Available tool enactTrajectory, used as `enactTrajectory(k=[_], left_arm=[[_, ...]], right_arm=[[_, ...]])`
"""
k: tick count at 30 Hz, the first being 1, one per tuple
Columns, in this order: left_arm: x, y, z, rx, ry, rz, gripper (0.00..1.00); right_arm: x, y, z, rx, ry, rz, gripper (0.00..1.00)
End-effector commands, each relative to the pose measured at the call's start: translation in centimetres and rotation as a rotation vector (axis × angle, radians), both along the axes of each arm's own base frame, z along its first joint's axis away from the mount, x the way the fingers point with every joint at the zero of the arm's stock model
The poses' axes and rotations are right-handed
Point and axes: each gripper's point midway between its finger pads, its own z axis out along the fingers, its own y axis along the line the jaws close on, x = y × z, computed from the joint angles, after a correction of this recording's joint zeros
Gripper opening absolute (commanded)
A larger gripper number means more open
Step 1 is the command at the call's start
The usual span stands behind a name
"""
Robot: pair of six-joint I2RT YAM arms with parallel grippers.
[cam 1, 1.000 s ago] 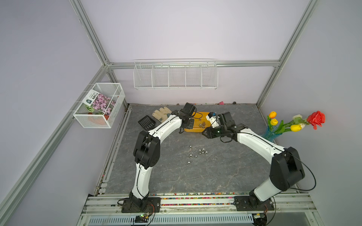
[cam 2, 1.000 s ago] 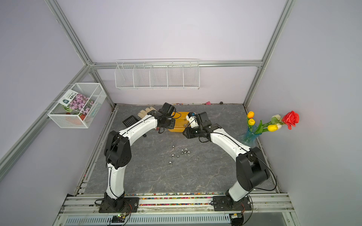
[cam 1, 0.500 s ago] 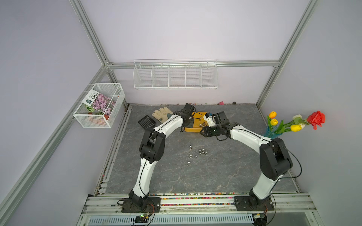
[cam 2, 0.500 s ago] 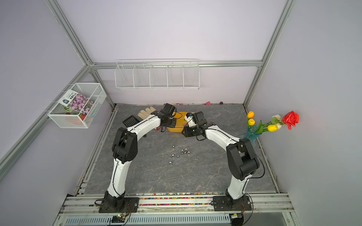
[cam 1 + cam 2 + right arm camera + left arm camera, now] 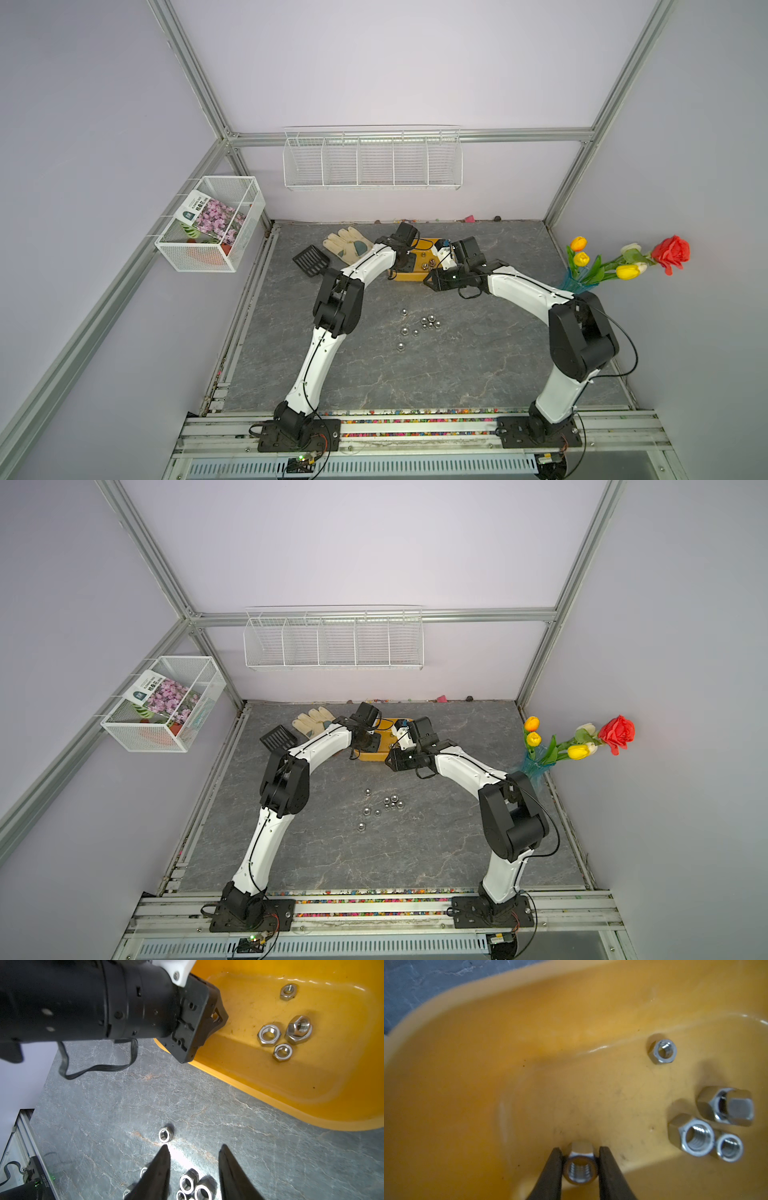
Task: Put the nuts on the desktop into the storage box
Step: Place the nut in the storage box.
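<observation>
Here's the close-up: the left fingers [image 5: 550, 1172] are clamped on the held nut [image 5: 580, 1169], pinched across two opposite sides with its threaded bore facing the camera, low over the floor of the yellow storage box [image 5: 529, 1064]. Five boxed nuts [image 5: 691, 1138] lie there, four huddled together and one apart. On the other side, the right fingers [image 5: 158, 1172] stand apart with nothing between them, poised over the loose nuts [image 5: 187, 1182] on the desk [image 5: 104, 1105], just outside the box's rim. These look like hard, light, slick little steel pieces that would likely skitter or roll if nudged. I'd take them by two opposite flats rather than the corners, coming straight down on the ones lying flat. Only the wrist views settle the grips: in both top views the left arm [image 5: 374, 262] hides its own fingertips over the box. What a top view does give is the whole scatter, roughly nine loose nuts [image 5: 424, 324] mid-desk, on the robot's side of the box [image 5: 409, 275], and the wrist cameras catch only a few of those.
</observation>
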Motion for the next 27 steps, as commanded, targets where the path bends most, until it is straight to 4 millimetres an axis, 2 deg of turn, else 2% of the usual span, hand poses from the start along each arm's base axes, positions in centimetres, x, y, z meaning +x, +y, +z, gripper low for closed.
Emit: enactTrajectory(k=[1, 3, 10, 15, 20, 23, 27], left_arm=[[0.2, 0.3, -0.1, 0.015, 0.01, -0.013, 0.15], [0.2, 0.3, -0.3, 0.016, 0.012, -0.013, 0.18], [0.5, 0.1, 0.3, 0.004, -0.004, -0.01, 0.49], [0.8, -0.3, 2.3, -0.028, -0.043, -0.02, 0.54], [1.0, -0.8, 6.4, -0.093, -0.13, -0.035, 0.56], [0.5, -1.1, 10.3, -0.143, -0.213, -0.053, 0.57], [-1.4, -1.3, 15.6, -0.203, -0.316, -0.09, 0.58]], right_arm=[[0.5, 0.1, -0.1, 0.006, 0.002, -0.01, 0.41], [0.5, 0.1, -0.3, 0.006, 0.006, -0.009, 0.41], [0.5, 0.0, -0.3, 0.001, 0.008, -0.013, 0.42], [0.4, -0.1, -0.2, 0.001, 0.006, -0.012, 0.42], [0.3, -0.1, 0.0, 0.002, 0.006, -0.013, 0.42], [0.1, -0.2, 0.0, 0.0, 0.007, -0.012, 0.42], [0.0, -0.3, 0.0, -0.002, 0.005, -0.014, 0.42]])
